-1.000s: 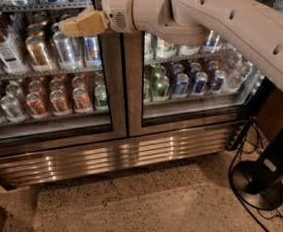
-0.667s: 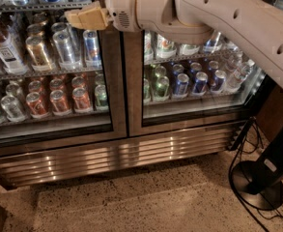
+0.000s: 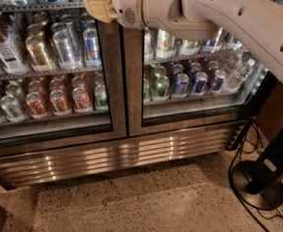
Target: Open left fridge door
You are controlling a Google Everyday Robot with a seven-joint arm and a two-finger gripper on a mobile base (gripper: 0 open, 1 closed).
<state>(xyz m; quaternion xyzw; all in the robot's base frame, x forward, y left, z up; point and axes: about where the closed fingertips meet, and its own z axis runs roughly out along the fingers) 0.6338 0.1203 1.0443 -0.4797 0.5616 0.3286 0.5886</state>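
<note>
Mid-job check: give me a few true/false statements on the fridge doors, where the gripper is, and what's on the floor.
1. The left fridge door is shut. True.
2. The gripper is down by the grille at the fridge's base. False: it is high up, in front of the left fridge door's upper right corner, near the centre frame.
3. Red cans sit on a lower shelf behind the left fridge door. True.
4. The floor to the right of the fridge is bare. False: a black stand base with cables is there.
5. The right door is shut. True.
</note>
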